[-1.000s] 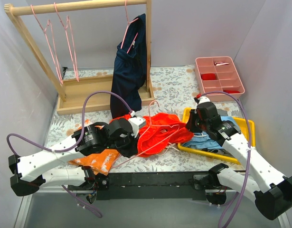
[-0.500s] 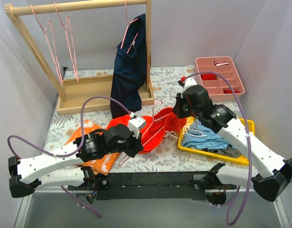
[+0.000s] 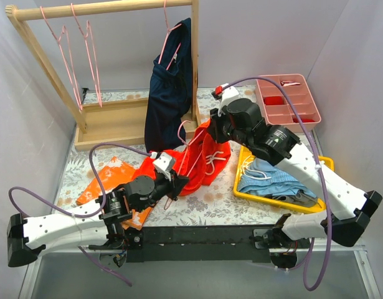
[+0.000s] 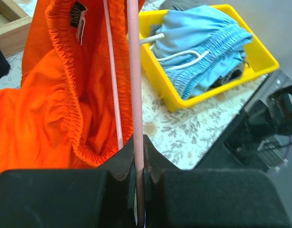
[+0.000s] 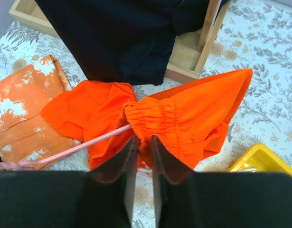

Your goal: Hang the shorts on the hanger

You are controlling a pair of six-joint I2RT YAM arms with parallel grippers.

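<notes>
The red-orange shorts point(image 3: 207, 163) hang bunched from my right gripper point(image 3: 211, 128), which is shut on their gathered waistband point(image 5: 155, 116) and holds it above the table; their lower part lies on the table. My left gripper point(image 3: 169, 185) is shut on the wire of a pink hanger point(image 4: 135, 71). The wire runs up into the shorts' opening point(image 4: 51, 109), and a second strand point(image 4: 112, 85) runs beside it. In the right wrist view the wire point(image 5: 79, 148) enters under the waistband just left of my right gripper point(image 5: 144, 145). The hanger's hook point(image 3: 180, 129) shows by the navy garment.
A wooden rack point(image 3: 110, 7) at the back holds spare pink hangers point(image 3: 79, 50) and a navy garment point(image 3: 169, 87). An orange speckled cloth point(image 3: 110, 180) lies front left. A yellow tray point(image 3: 328, 163) with blue shorts point(image 3: 272, 177) sits right. A pink compartment box point(image 3: 288, 99) is behind it.
My right gripper has risen and moved back and left, lifting the shorts by the waistband. My left gripper has moved slightly away from the near edge with the hanger.
</notes>
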